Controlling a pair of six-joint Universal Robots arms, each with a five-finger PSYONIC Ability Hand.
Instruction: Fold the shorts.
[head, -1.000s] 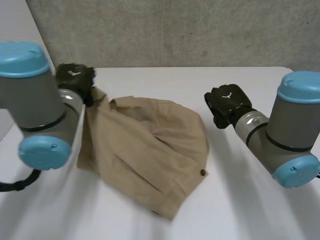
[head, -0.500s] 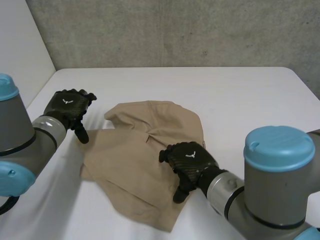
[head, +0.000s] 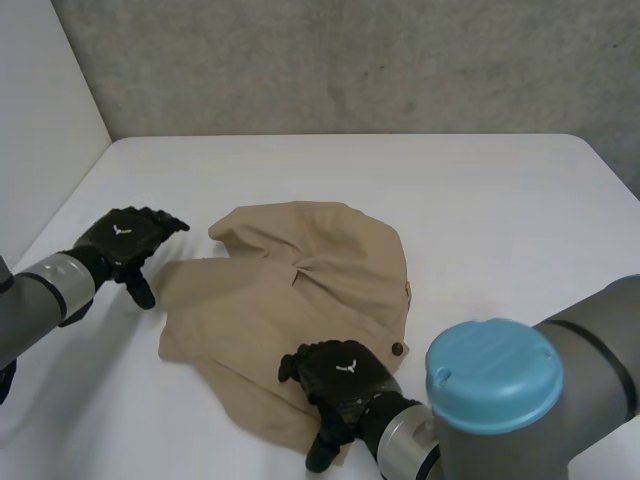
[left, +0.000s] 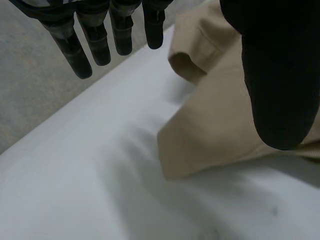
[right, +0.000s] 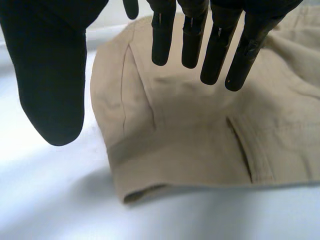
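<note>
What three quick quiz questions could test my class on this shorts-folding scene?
1. True or false: the left robot hand is gripping the shorts.
2. Where is the right robot hand? A) over the shorts' near edge B) far off to the side of the shorts C) on top of the other hand
3. Fill in: the shorts lie on a ___ table.
Key: 1 false, its fingers are straight, beside the cloth; 2 A; 3 white.
</note>
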